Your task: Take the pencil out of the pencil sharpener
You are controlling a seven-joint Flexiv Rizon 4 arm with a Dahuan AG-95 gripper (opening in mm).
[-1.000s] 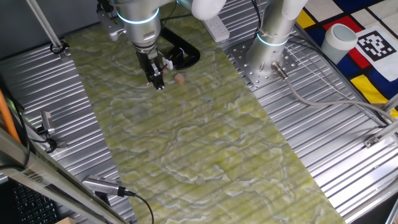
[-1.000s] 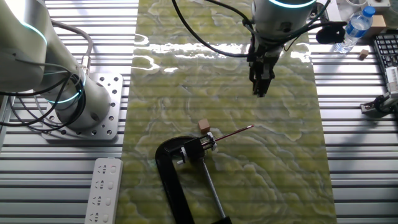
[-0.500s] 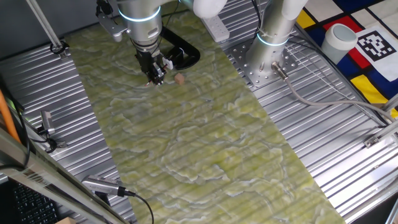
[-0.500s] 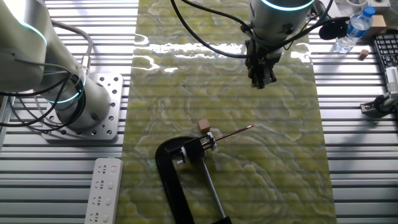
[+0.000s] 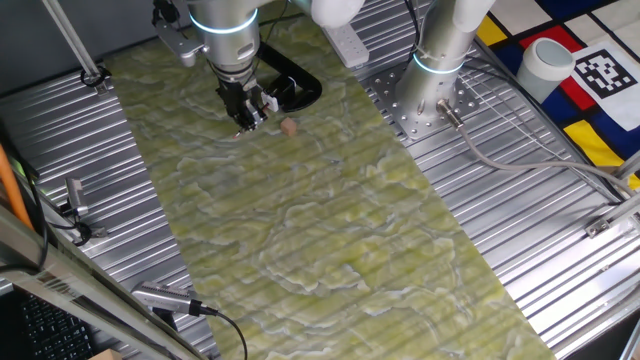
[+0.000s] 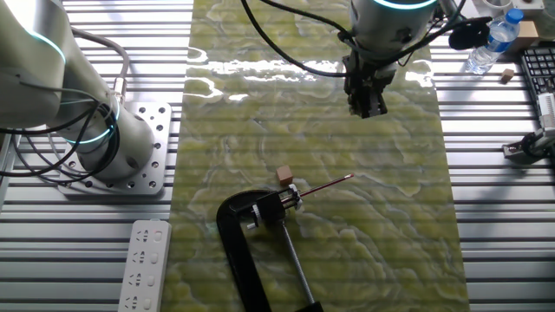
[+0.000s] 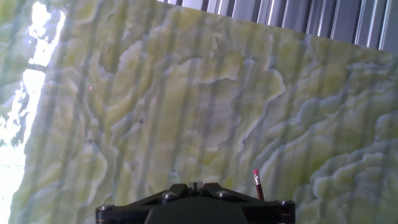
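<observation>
In the upper right of the other fixed view, the gripper is seen hanging above the green marbled mat, well apart from everything lying on it. Its fingers are closed; nothing is seen held between them. Lower in the same frame, near the centre, the pencil is shown lying at a slant, its near end seated in the small pencil sharpener. The sharpener is gripped in the mouth of a black C-clamp, whose long screw runs toward the bottom edge. A small tan cube is seen just beside the sharpener, on its upper left.

In one fixed view, the gripper is found in the upper left, over the mat, with the clamp behind it and the tan cube just to its right.

In the hand view, only the pencil's red end is visible at the lower edge, rising above the dark gripper housing, with the mat filling most of the frame.
</observation>
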